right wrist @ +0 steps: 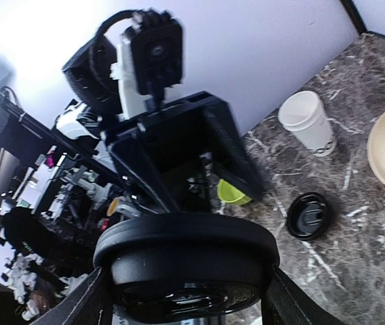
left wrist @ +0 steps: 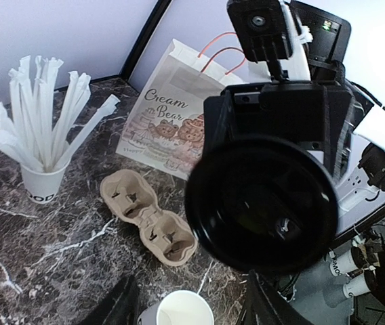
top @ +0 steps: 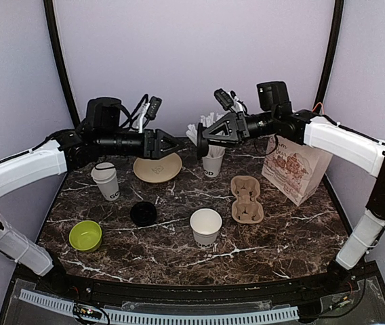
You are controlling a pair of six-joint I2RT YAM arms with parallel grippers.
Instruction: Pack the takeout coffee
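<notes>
right gripper (top: 205, 135) is up in the air, pinching a black lid (right wrist: 186, 264) by its rim between both fingers. left gripper (top: 175, 145) faces it nose to nose, jaws spread, not gripping the lid. lettered white cup (top: 106, 181) stands on the table (top: 280, 237) below the left gripper, back under its wrist, and a second black lid (top: 143, 213) lies flat below its fingertips, toward the bases. cup carrier (top: 247, 200) sits below the right gripper's wrist, open white cup (top: 206, 225) below the gap between the two.
</notes>
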